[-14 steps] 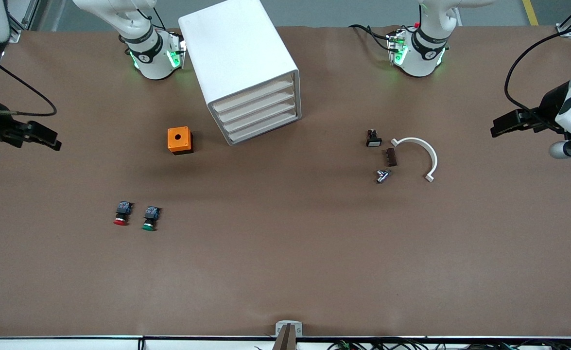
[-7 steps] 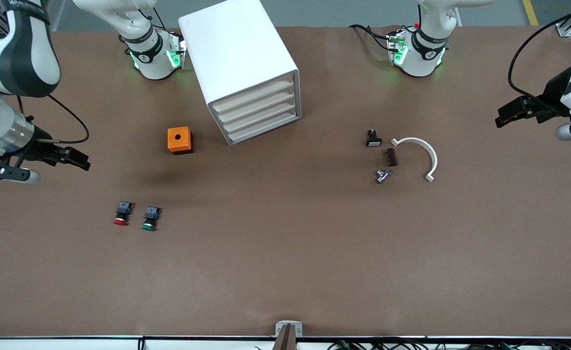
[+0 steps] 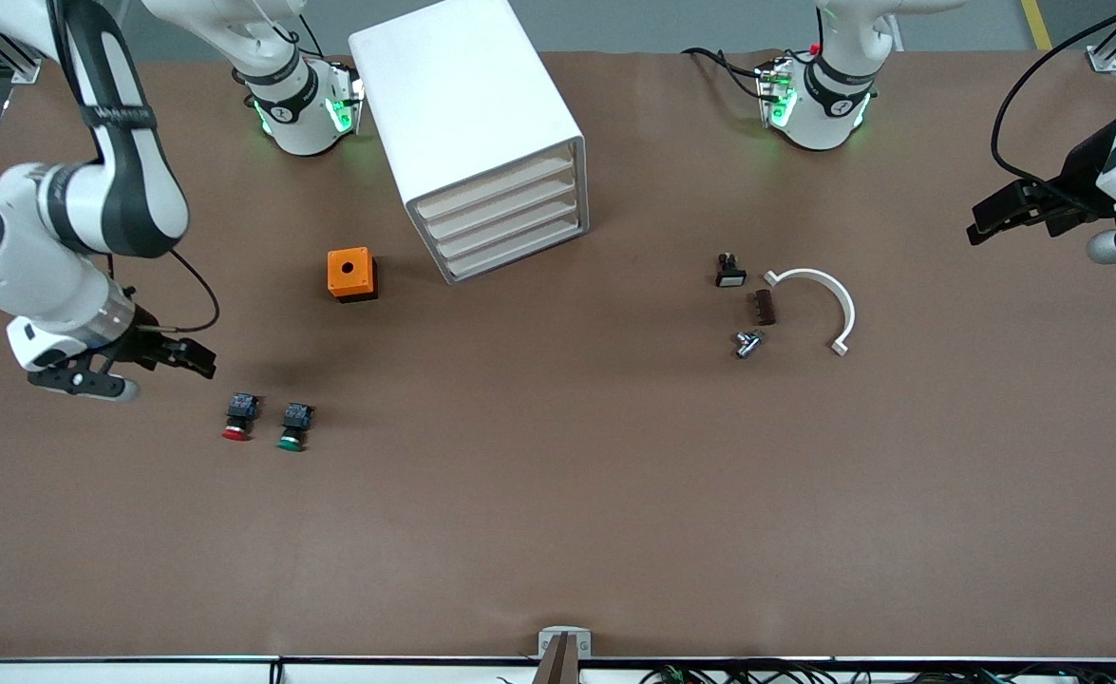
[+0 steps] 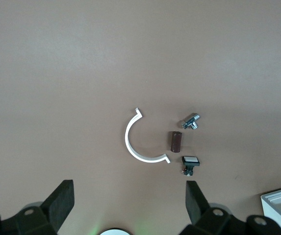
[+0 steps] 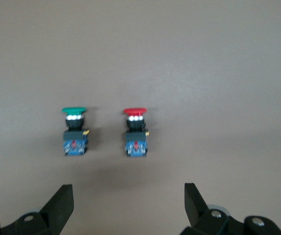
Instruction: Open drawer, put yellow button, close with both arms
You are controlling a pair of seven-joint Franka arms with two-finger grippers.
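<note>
The white cabinet (image 3: 467,104) stands between the two arm bases, and its uppermost drawer (image 3: 493,186) is shut like the three below it. The yellow button is out of view. My right gripper (image 3: 204,359) hangs open over the table beside a red-capped button (image 3: 237,418) and a green-capped button (image 3: 293,425). In the right wrist view the red-capped button (image 5: 135,131) and the green-capped button (image 5: 75,132) lie ahead of the empty right gripper (image 5: 128,205). My left gripper (image 3: 980,223) is open and empty over the left arm's end of the table.
An orange cube with a hole (image 3: 351,274) sits beside the cabinet. Toward the left arm's end lie a white arc (image 3: 823,299), a brown block (image 3: 765,307), a small metal part (image 3: 747,343) and a black-and-white part (image 3: 729,273); the white arc (image 4: 141,142) also shows under the left gripper (image 4: 129,205).
My right arm has swung in from the table's edge and down toward the red and green buttons. My left gripper has shifted slightly toward the table's edge.
</note>
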